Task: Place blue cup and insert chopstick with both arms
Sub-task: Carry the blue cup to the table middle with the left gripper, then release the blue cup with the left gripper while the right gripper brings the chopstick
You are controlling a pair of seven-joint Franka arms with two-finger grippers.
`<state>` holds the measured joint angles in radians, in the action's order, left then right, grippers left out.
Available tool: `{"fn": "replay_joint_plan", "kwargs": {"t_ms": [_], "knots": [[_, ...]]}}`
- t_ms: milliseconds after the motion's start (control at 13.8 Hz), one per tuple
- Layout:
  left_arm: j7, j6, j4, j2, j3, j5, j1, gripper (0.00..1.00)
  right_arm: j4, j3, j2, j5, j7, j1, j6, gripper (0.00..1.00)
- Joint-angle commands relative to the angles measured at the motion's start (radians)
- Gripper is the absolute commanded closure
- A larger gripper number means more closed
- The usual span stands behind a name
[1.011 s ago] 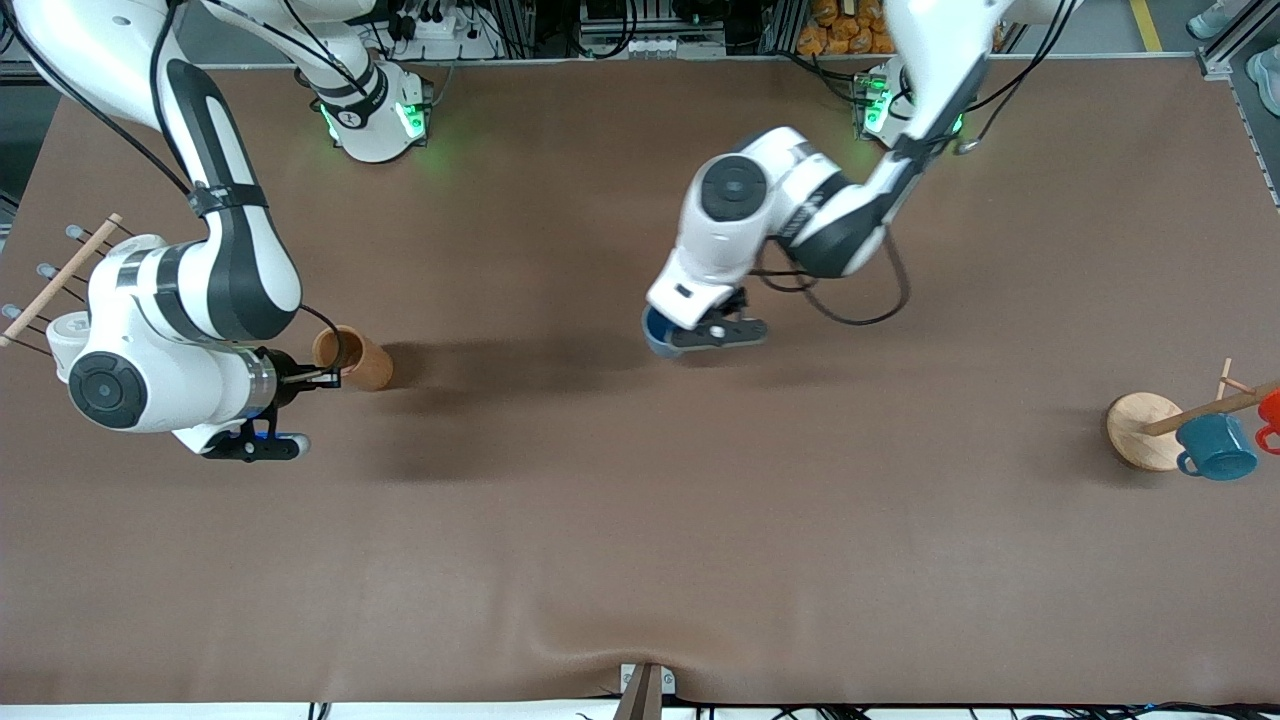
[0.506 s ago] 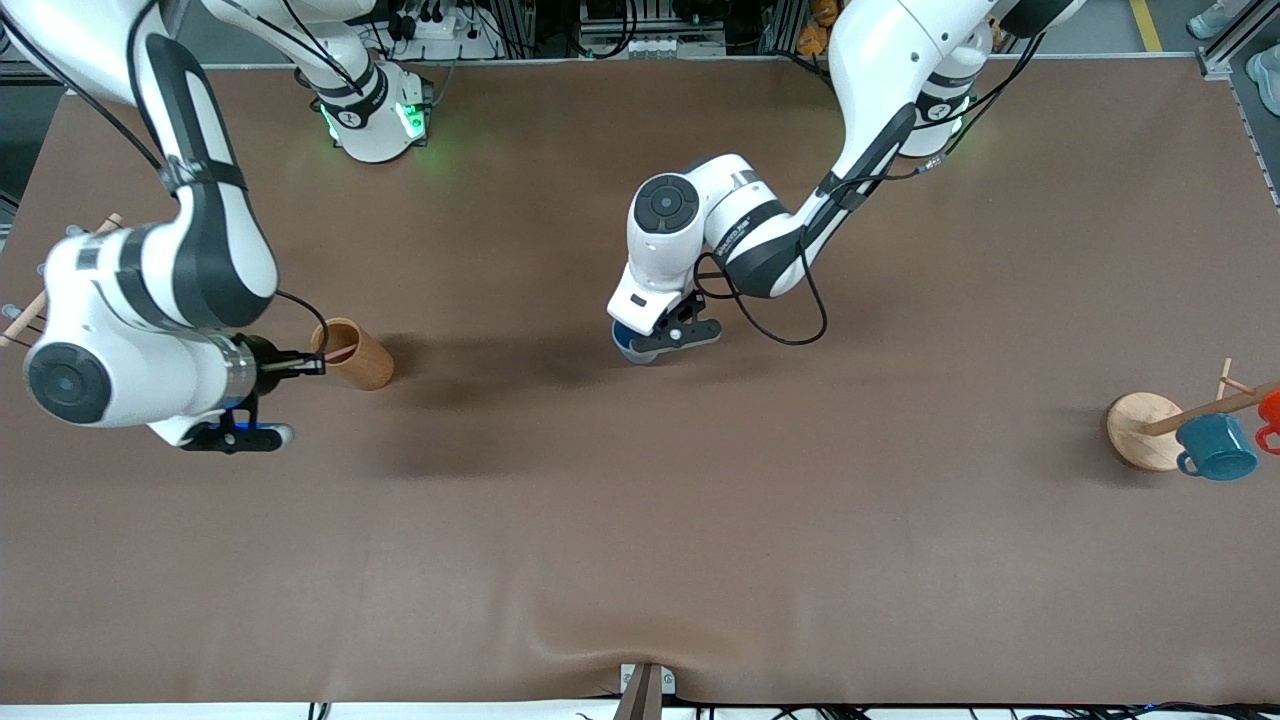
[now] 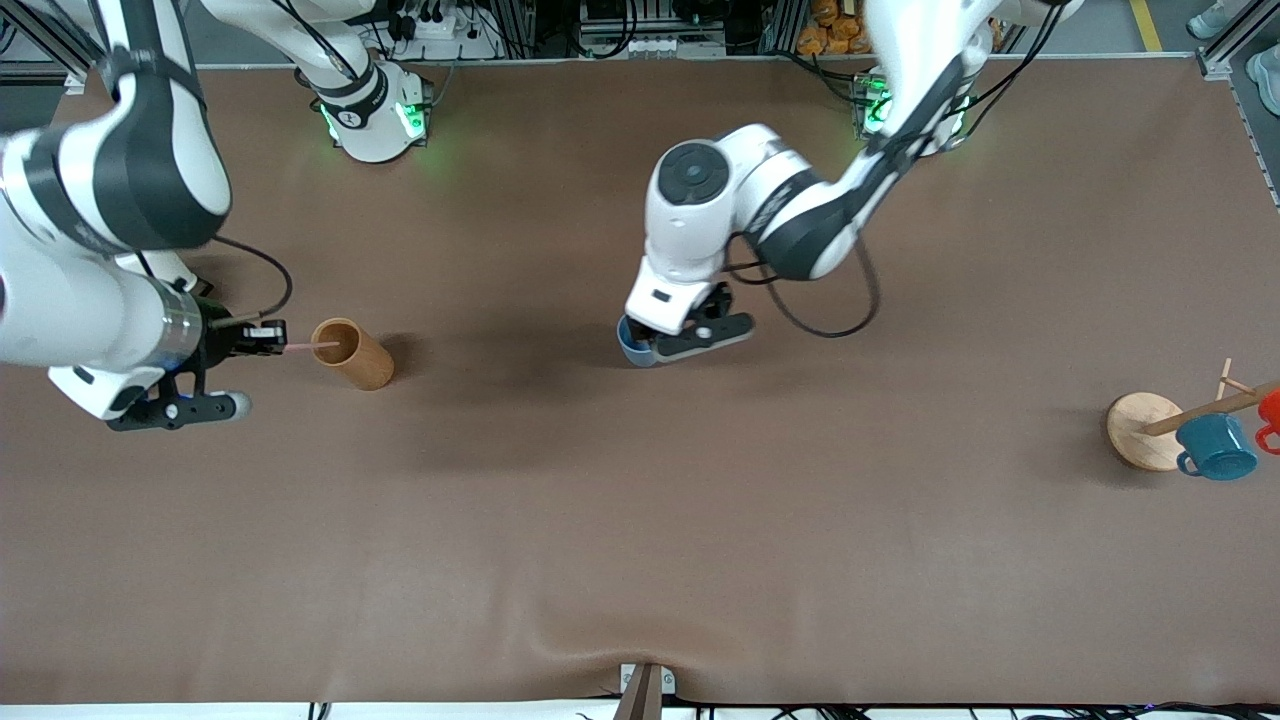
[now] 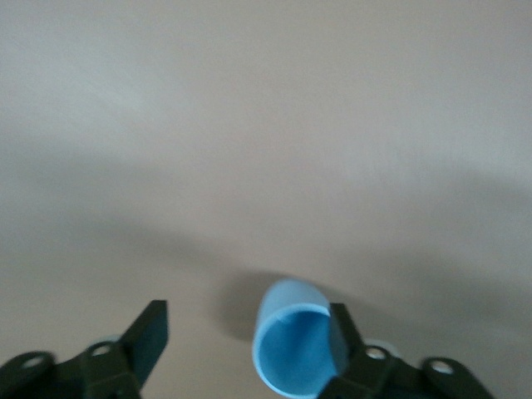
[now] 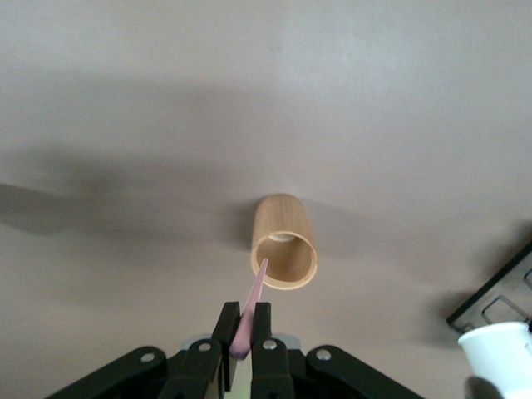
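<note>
The blue cup (image 3: 629, 349) stands upright on the brown table near its middle. In the left wrist view the cup (image 4: 291, 349) sits between my left gripper's (image 4: 245, 341) wide-open fingers, against one of them (image 4: 341, 332). In the front view the left gripper (image 3: 655, 345) is low over the cup. My right gripper (image 3: 268, 338) is shut on the pink chopstick (image 3: 305, 346), held pointing steeply down, with its tip at the rim of a wooden cylinder cup (image 3: 352, 353). The right wrist view shows the right gripper (image 5: 245, 320), the chopstick (image 5: 254, 301) and the wooden cup (image 5: 284, 241).
A mug rack with a round wooden base (image 3: 1138, 430) stands at the left arm's end of the table, carrying a teal mug (image 3: 1215, 447) and a red mug (image 3: 1270, 410). A white cup (image 5: 499, 349) shows at the edge of the right wrist view.
My right gripper has risen nearly straight up above the wooden cup, pulling the chopstick almost out. My left gripper shifted slightly around the blue cup.
</note>
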<state>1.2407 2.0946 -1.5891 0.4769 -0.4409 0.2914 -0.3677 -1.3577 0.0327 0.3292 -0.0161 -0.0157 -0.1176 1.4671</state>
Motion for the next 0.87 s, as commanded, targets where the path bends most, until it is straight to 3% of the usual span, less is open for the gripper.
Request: {"fn": "replay_joint_plan", "kwargs": {"t_ms": [0,361,578,794], "knots": [[-0.029,-0.117,0.044,-0.09,-0.005,0.012,0.079,0.0,0.055,0.015,-0.002,0.005,-0.047,-0.069,0.008,1.0],[-0.219,-0.345,0.153,-0.139,-0.012,-0.05,0.209,0.0,0.055,0.03,0.007,-0.043,-0.009,-0.247,0.163,1.0],[-0.444,-0.392,0.156,-0.194,-0.004,-0.115,0.317,0.0,0.054,0.029,0.008,-0.087,0.115,-0.356,0.249,1.0],[-0.704,-0.473,0.155,-0.263,0.106,-0.169,0.322,0.0,0.049,0.029,0.014,-0.084,0.206,-0.434,0.32,1.0]]}}
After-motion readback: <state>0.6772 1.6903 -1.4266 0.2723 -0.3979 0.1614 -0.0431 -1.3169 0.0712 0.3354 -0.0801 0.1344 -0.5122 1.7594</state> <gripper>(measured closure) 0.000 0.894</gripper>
